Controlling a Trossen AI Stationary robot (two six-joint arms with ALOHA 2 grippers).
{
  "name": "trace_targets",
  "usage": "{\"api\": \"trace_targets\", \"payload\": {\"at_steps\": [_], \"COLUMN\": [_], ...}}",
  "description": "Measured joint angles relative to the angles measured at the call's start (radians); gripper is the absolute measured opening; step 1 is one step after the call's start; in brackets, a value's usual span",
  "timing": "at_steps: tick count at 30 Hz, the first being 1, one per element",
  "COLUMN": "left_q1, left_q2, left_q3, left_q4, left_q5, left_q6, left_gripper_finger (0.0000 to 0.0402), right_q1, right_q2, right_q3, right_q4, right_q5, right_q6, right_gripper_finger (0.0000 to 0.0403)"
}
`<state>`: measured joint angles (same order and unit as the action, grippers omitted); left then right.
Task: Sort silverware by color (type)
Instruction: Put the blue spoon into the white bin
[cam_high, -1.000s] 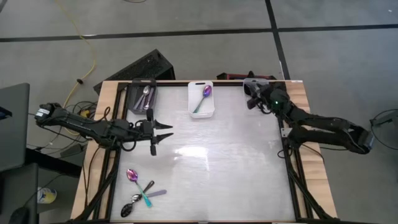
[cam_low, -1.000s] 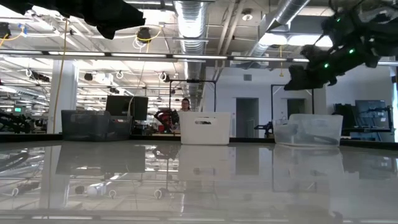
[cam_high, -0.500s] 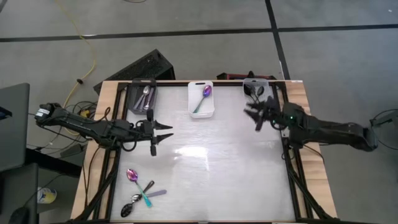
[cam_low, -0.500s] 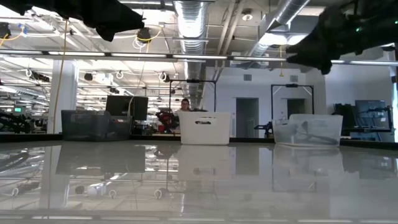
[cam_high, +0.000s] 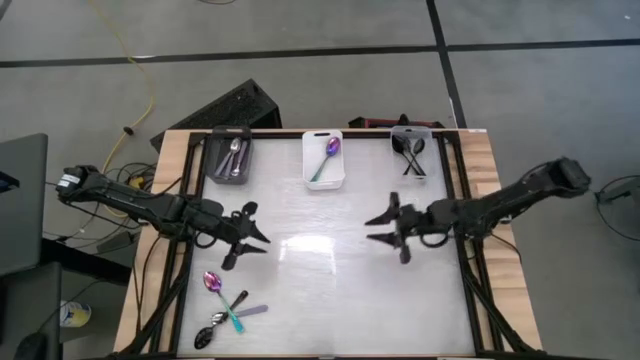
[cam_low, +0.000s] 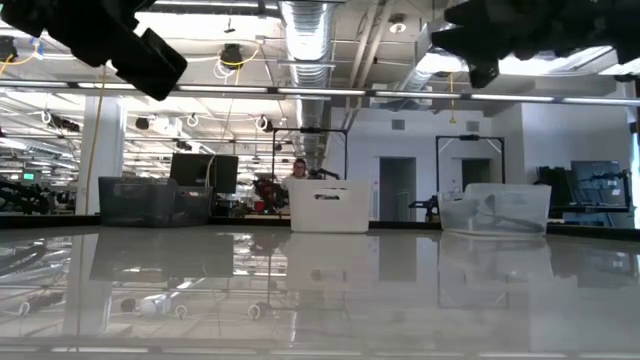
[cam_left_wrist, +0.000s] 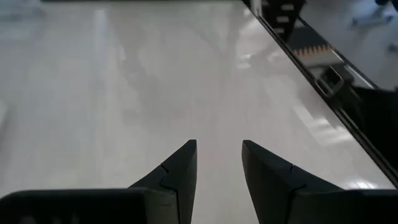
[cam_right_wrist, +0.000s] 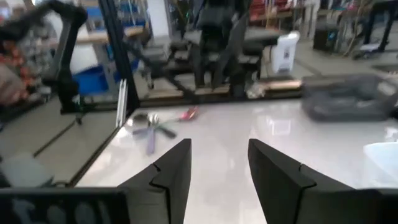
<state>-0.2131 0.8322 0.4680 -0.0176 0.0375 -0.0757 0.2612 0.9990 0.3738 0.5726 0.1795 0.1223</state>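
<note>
Since the earlier frame, the right gripper (cam_high: 384, 226) has been carried from the far right bin to the mid-table, right of centre; the left gripper (cam_high: 246, 236) has been turned slightly toward the near left corner.

Table (cam_high: 330, 270): pale, glossy, framed in wood.

Bins, three, along the far edge: dark bin (cam_high: 230, 158) at left, white bin (cam_high: 324, 159) in the middle, clear bin (cam_high: 411, 149) at right.

Grippers, two, both empty, fingers spread with a gap seen between them in each wrist view. The left one is held over the left part of the table, the right one opposite it.

Silverware: silver spoons (cam_high: 235, 155), apparently two, are laid in the dark bin, long axes running far to near. One purple spoon (cam_high: 327, 157) is laid in the white bin, bowl toward the far edge, handle slanting near-left. Black spoons (cam_high: 413, 155), apparently two, are crossed in the clear bin. A loose cluster (cam_high: 226, 306) of about four crossed spoons is left at the near left corner, just near of the left gripper and well apart from the right one; directions within it cannot be told.
</note>
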Motion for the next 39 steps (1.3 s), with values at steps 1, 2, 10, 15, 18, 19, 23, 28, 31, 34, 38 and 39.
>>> {"api": "trace_targets", "payload": {"at_steps": [1,2,10,15,18,19,23,28,31,34,38,39], "left_q1": [0.0,0.0,-0.011,-0.12,-0.194,-0.218,-0.31,-0.442,-0.512,-0.572,-0.635,-0.648], "left_q2": [0.0,0.003,0.086,0.18,0.242,0.261,0.326,0.38,0.403,0.422,0.444,0.45], "left_q3": [0.013,0.03,0.19,0.192,0.192,0.192,0.192,0.192,0.192,0.192,0.192,0.192], "left_q4": [-0.031,-0.073,-0.463,-0.569,-0.567,-0.563,-0.559,-0.56,-0.55,-0.544,-0.542,-0.542], "left_q5": [0.016,0.032,0.174,0.21,0.192,0.191,0.188,0.118,0.06,0.005,-0.032,-0.036], "left_q6": [-0.001,-0.003,-0.052,-0.13,-0.206,-0.234,-0.359,-0.464,-0.487,-0.497,-0.555,-0.57], "left_gripper_finger": [0.0113,0.0113,0.0113,0.0113,0.0113,0.0113,0.0113,0.0113,0.011,0.01,0.0085,0.0083], "right_q1": [0.014,0.028,0.094,0.097,0.097,0.097,0.097,0.099,0.106,0.107,0.106,0.106], "right_q2": [0.047,0.094,0.407,0.521,0.549,0.555,0.561,0.561,0.561,0.561,0.561,0.561], "right_q3": [0.024,0.048,0.245,0.326,0.359,0.365,0.37,0.37,0.37,0.37,0.37,0.37], "right_q4": [0.0,-0.003,-0.005,-0.015,-0.039,-0.049,-0.052,-0.056,-0.056,-0.055,-0.056,-0.056], "right_q5": [0.002,0.002,0.003,0.003,0.003,0.003,0.003,0.003,0.003,0.003,0.003,0.003], "right_q6": [0.0,0.0,-0.089,-0.131,-0.131,-0.132,-0.131,-0.129,-0.106,-0.074,-0.046,-0.037], "right_gripper_finger": [0.018,0.018,0.0179,0.0179,0.0179,0.0179,0.0179,0.0179,0.0179,0.0179,0.0179,0.0179]}}
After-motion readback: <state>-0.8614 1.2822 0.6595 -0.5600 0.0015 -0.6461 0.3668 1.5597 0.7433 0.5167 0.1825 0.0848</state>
